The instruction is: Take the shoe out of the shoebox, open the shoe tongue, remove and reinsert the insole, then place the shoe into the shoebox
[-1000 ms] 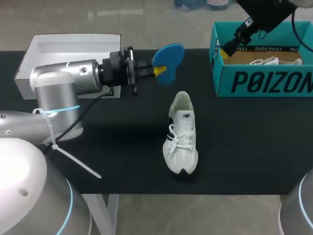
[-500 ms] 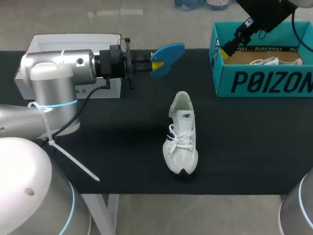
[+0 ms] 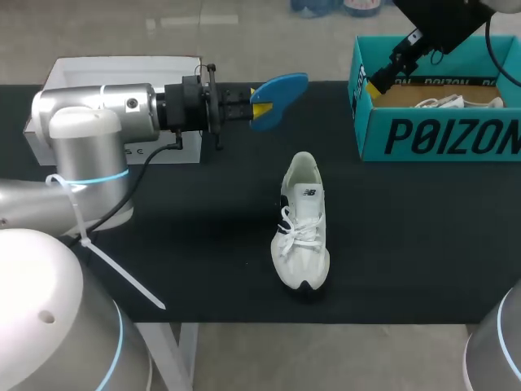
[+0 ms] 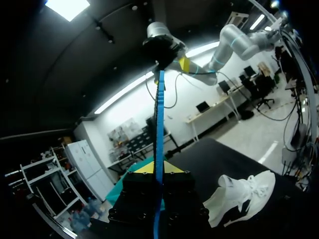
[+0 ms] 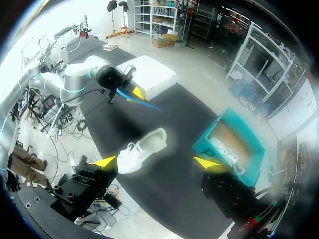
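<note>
A white sneaker lies alone on the black table, toe toward the front edge. Its blue insole hangs in the air behind and left of it, pinched at one end by my left gripper, which is shut on it. In the left wrist view the insole stands edge-on between the yellow tips of the left gripper, with the sneaker lower and to one side. My right gripper is open and empty, high above the teal shoebox.
The teal shoebox stands at the back right, with another white shoe and paper inside. A white lid lies at the back left, behind my left arm. My right arm hangs over the shoebox.
My left arm has shifted slightly back and twisted the insole, which now lies flatter and more edge-on. The sneaker and the right arm have not moved.
</note>
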Robot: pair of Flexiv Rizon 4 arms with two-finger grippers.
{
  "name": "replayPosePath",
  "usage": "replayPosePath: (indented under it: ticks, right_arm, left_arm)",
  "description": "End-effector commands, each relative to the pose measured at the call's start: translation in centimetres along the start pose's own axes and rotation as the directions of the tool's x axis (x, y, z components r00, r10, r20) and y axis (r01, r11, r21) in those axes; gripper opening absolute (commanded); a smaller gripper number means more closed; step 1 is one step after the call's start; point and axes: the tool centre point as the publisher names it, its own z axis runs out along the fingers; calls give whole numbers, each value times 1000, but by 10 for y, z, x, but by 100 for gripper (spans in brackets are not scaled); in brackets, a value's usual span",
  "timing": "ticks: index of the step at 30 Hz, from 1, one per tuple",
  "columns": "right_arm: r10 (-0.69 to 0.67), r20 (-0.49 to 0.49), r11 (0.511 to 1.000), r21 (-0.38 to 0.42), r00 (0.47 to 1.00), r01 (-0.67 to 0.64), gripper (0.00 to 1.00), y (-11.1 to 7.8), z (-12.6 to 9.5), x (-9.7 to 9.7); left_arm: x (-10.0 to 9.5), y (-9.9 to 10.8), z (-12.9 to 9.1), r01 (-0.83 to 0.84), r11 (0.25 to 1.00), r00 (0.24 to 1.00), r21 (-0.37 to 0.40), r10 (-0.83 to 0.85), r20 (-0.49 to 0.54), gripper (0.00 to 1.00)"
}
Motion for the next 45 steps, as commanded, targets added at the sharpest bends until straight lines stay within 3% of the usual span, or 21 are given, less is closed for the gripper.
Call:
replayPosePath:
  ticks: [1, 3, 9, 11, 21, 25, 27, 45]
  right_arm:
    - [1, 1, 1000, 2, 1000, -1, 100, 1, 1, 0]
    - [1, 1, 1000, 2, 1000, -1, 100, 1, 1, 0]
    - [1, 1, 1000, 2, 1000, -1, 100, 1, 1, 0]
    - [1, 1, 1000, 2, 1000, -1, 100, 1, 1, 0]
    - [1, 1, 1000, 2, 1000, -1, 100, 1, 1, 0]
    - [1, 1, 1000, 2, 1000, -1, 100, 1, 1, 0]
    - [1, 1, 1000, 2, 1000, -1, 100, 1, 1, 0]
    - [1, 1, 1000, 2, 1000, -1, 100, 1, 1, 0]
  left_arm:
    - [4, -8, 1, -246, 969, 969, 6, 246, 7, 0]
    - [9, -10, 2, -358, 933, 933, 49, 355, 55, 0]
    - [27, -12, 4, -596, 801, 802, 59, 597, -9, 0]
    - [33, -14, 5, -680, 729, 725, 76, 684, -74, 0]
    - [44, -11, -1, -764, 637, 629, 106, 771, -102, 0]
    - [49, -6, -8, -775, 628, 619, 77, 778, -110, 0]
    - [52, 3, -10, -685, 726, 720, 52, 687, -100, 0]
    - [52, 3, -10, -685, 726, 720, 52, 687, -100, 0]
